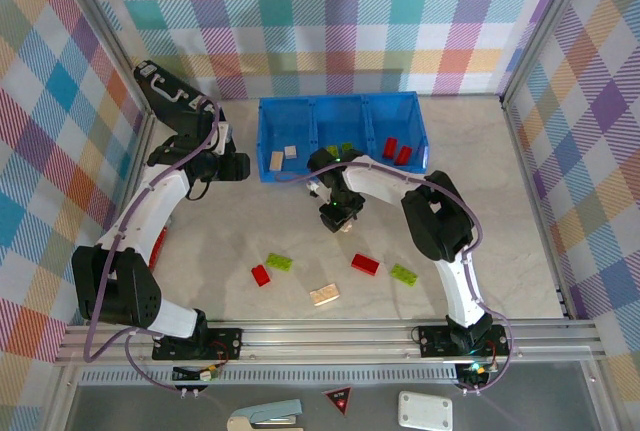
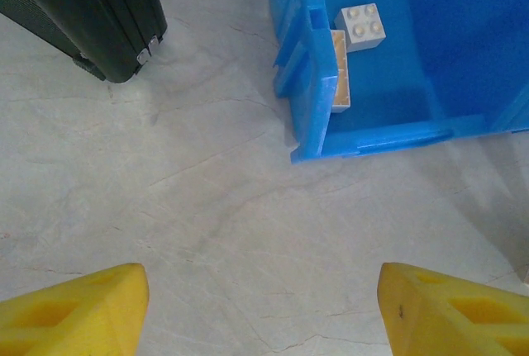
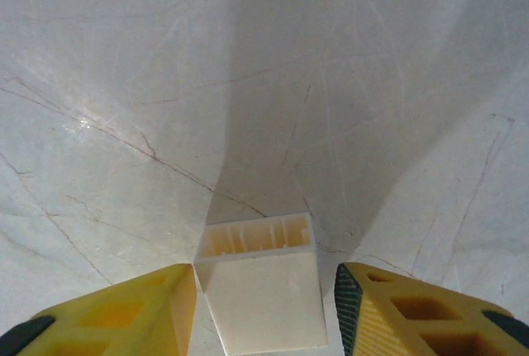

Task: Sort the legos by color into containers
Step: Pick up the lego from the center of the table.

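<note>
The blue bin [image 1: 340,103] has three containers: cream legos [image 1: 277,160] in the left one, green legos [image 1: 346,148] in the middle, red legos [image 1: 390,145] in the right. Loose on the table lie a red lego [image 1: 261,275], a green lego [image 1: 279,262], another red [image 1: 365,264], another green [image 1: 404,273] and a cream lego [image 1: 324,294]. My right gripper [image 1: 338,216] [image 3: 264,277] hangs just in front of the bin, its jaws close around a cream lego [image 3: 263,298] turned on its side; one finger touches it, with a thin gap at the other. My left gripper [image 1: 238,166] [image 2: 263,294] stands open and empty beside the bin's left wall [image 2: 310,83].
A black briefcase [image 1: 165,86] [image 2: 91,9] lies at the back left, behind the left arm. Checked walls close in the table on three sides. The loose legos lie between the two arm bases, near the front rail [image 1: 320,336].
</note>
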You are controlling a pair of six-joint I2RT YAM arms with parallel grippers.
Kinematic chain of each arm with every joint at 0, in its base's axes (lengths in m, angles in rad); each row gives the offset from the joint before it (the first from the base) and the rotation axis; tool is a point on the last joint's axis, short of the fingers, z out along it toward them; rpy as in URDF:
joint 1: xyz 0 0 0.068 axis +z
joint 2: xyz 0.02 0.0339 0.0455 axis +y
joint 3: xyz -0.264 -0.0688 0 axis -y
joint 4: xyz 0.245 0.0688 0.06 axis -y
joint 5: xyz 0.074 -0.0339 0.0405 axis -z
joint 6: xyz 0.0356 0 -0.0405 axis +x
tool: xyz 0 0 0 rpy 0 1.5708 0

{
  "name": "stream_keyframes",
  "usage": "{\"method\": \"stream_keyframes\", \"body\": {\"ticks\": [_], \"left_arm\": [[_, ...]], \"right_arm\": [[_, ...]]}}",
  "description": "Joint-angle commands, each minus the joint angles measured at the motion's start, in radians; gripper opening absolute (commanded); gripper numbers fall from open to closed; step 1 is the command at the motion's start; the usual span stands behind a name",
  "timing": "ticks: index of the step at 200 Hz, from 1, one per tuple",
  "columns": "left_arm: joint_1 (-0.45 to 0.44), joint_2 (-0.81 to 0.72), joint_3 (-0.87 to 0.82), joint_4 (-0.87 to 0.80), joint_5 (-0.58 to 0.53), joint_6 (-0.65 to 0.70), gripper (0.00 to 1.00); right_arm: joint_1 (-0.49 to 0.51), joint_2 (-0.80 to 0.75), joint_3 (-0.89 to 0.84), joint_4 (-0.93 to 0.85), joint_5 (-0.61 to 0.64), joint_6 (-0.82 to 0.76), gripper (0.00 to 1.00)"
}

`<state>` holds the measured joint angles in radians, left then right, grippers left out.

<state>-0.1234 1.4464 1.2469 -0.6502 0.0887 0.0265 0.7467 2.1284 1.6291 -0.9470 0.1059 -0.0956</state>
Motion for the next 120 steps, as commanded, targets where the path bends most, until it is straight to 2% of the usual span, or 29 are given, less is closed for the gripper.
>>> {"method": "stream_keyframes", "body": {"ticks": [1,34,71,120], "left_arm": [[0.016,-0.002,-0.002,0.009,0.007,0.01,0.73],[0.019,-0.004,-0.001,0.009,0.011,0.008,0.73],[0.022,-0.005,-0.002,0.009,0.011,0.008,0.73],[0.029,-0.015,-0.004,0.017,0.016,0.003,0.73]], "right_arm": [[0.008,0.027,0.017,-0.018,0.009,-0.019,0.5],[0.01,0.036,0.023,-0.019,0.011,-0.018,0.48],[0.013,0.027,0.041,-0.026,0.013,-0.012,0.42],[0.02,0.019,0.118,-0.047,-0.019,0.021,0.39]]}}
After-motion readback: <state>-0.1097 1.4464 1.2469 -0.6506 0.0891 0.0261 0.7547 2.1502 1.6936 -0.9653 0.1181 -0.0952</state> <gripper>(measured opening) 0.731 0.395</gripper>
